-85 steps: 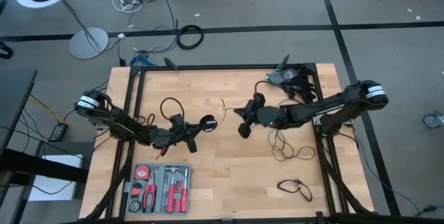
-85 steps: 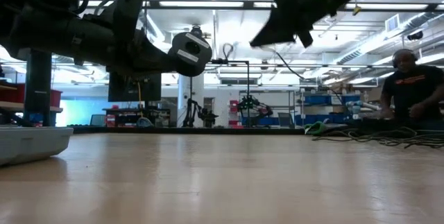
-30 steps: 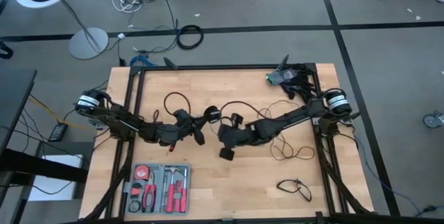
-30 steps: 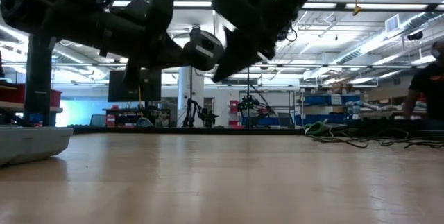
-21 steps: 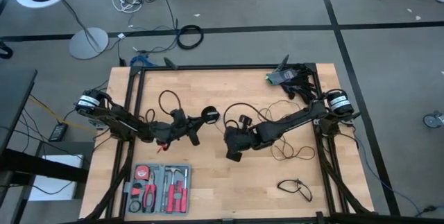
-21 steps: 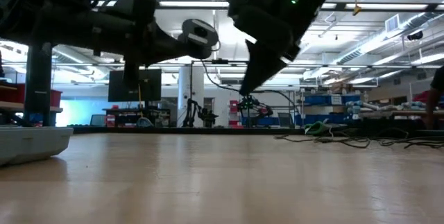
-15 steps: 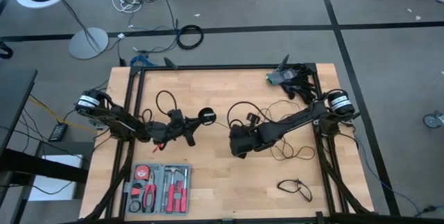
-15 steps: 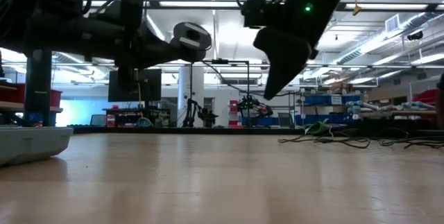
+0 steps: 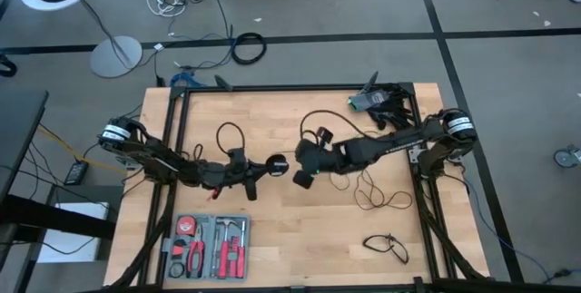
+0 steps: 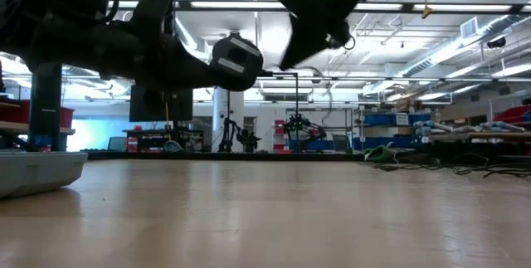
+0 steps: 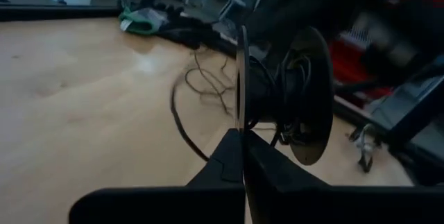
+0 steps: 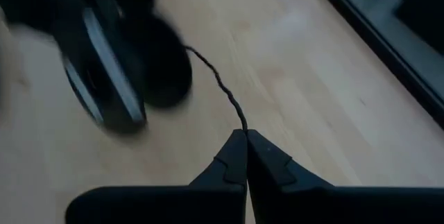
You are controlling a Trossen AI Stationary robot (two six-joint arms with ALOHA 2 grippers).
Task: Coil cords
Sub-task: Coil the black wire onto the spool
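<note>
The right claw pinches the thin cord above the worktop (image 9: 272, 220).
Left claw (image 11: 243, 156) clamps the disc (image 11: 305, 96); right claw (image 12: 245, 141) nips limp cord (image 12: 220, 89), best gripped near its end.

**Both arms reach to mid-table, jaws closed**

The left arm stretches low from the table's left edge, its left gripper (image 9: 261, 168) pointing toward the centre, fingers pressed together. The right arm extends from the right edge; the right gripper (image 9: 300, 178) hangs just beside the left one, fingers (image 12: 236, 156) closed tip to tip.
</note>
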